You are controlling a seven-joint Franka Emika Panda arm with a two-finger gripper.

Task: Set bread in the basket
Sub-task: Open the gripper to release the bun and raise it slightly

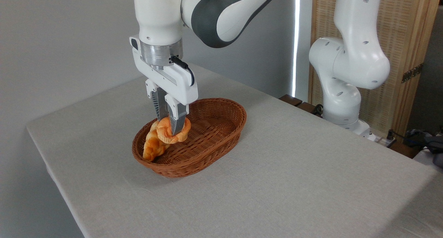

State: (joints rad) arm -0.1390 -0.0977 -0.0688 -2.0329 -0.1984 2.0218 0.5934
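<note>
The bread, a round knotted rosette-shaped bun [172, 130] with a glossy orange-golden crust, sits left of the frame's centre, clamped between the two fingers of the white robot gripper [169, 127]. The fingers are drawn in close around the bun, one dark ribbed pad [159, 106] on its far side and the other grey pad crossing its front face, so the gap between them is only as wide as the bun itself. The bun is over the left half of the oval reddish-brown woven wicker basket [221, 127], roughly level with the rim; whether it touches the basket floor cannot be told. It is tilted on edge, its broad knotted face turned toward the lower right of the frame. Being round, it has no clear long axis.

The basket lies on the table with its long axis running from lower left to upper right of the frame. Inside it, at the left end, rests an elongated braided golden loaf with paler ridges [152, 146], leaning against the left wall with its length running up and down along that wall. The bun is just beside the loaf's upper end, seemingly touching it. The right half of the basket holds nothing else.

The basket stands on a table covered with pale grey cloth [294, 182]. The white arm base [342, 82] stands at the upper right of the frame.
</note>
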